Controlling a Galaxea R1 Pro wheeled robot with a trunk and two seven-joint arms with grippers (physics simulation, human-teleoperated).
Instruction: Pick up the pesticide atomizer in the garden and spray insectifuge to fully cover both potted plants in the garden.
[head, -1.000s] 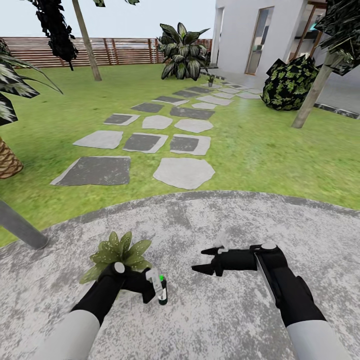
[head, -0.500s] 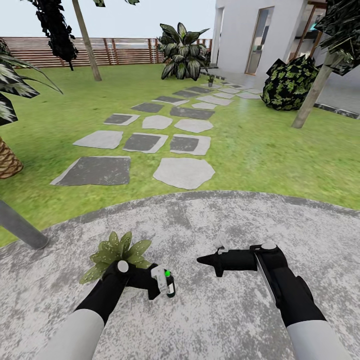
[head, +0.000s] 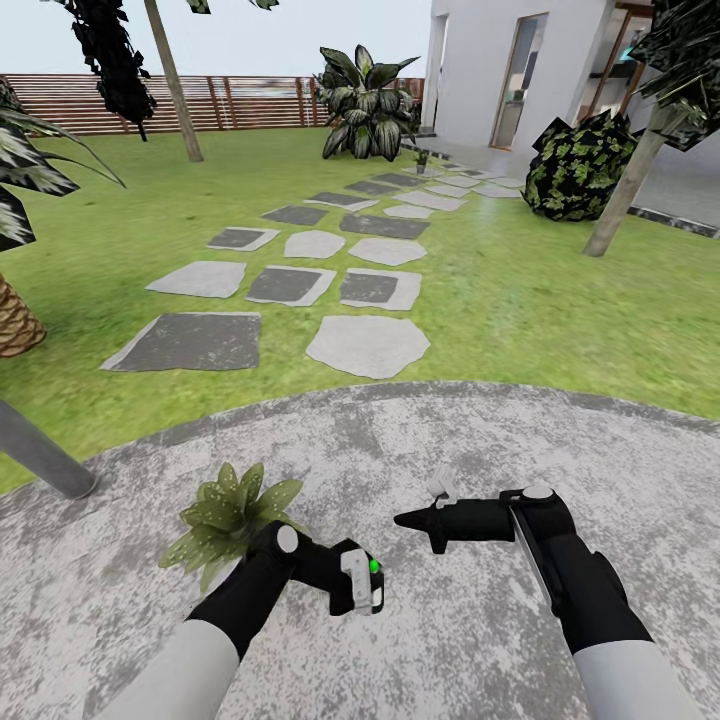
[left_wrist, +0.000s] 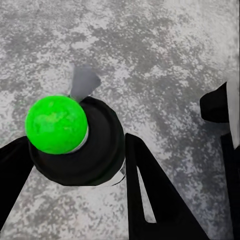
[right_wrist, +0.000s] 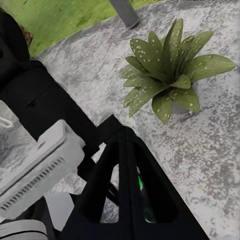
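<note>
The head cam sits high and looks forward and down across the gravel patio (head: 450, 440), with the lawn, the stepping stones (head: 330, 285) and the fence (head: 230, 100) stretching away far behind. The left wrist cam is jammed right up close, staring down onto the same grey gravel (left_wrist: 165, 55). The right wrist cam looks along its fingers toward the left side, fairly near the ground. It shares the potted plant (right_wrist: 167, 75) with the head view (head: 225, 515), plus the patio.
</note>
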